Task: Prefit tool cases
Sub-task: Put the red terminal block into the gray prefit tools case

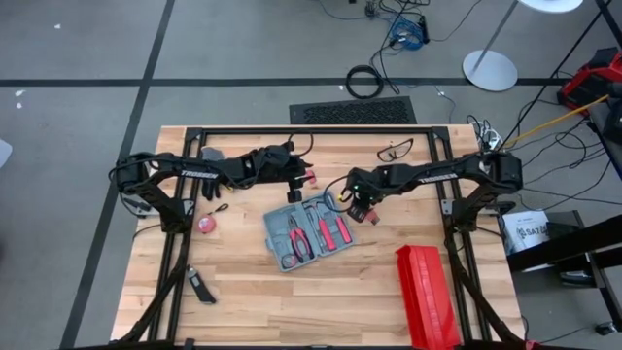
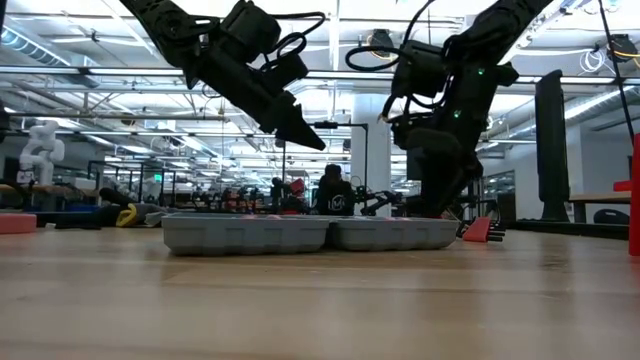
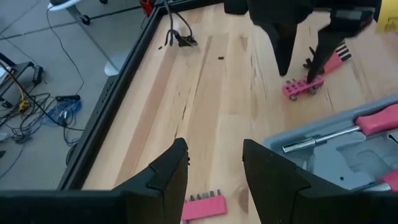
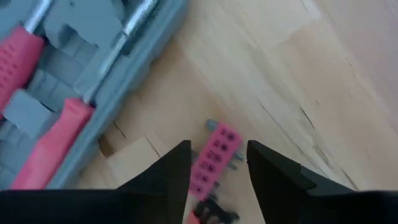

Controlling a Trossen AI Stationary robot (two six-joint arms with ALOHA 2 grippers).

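Observation:
The blue-grey tool case [image 1: 309,233] lies open on the table's middle, with red-handled tools in its grey slots [image 4: 56,93]. My right gripper [image 4: 217,168] points steeply down just off the case's far right corner. It is open, and its fingers stand on either side of a pink bit holder [image 4: 214,155] that lies flat on the wood, with a gap showing on both sides. My left gripper [image 3: 214,171] hangs open above the table beyond the case's far edge, raised in the low view [image 2: 305,135]. A second pink bit holder [image 3: 204,206] lies on the wood below it.
A long red ribbed box [image 1: 428,297] stands at the near right. A pink round tape measure [image 1: 206,224] and a black tool [image 1: 201,287] lie on the left side. Glasses [image 1: 394,151] and a black glove [image 1: 216,185] lie toward the far edge.

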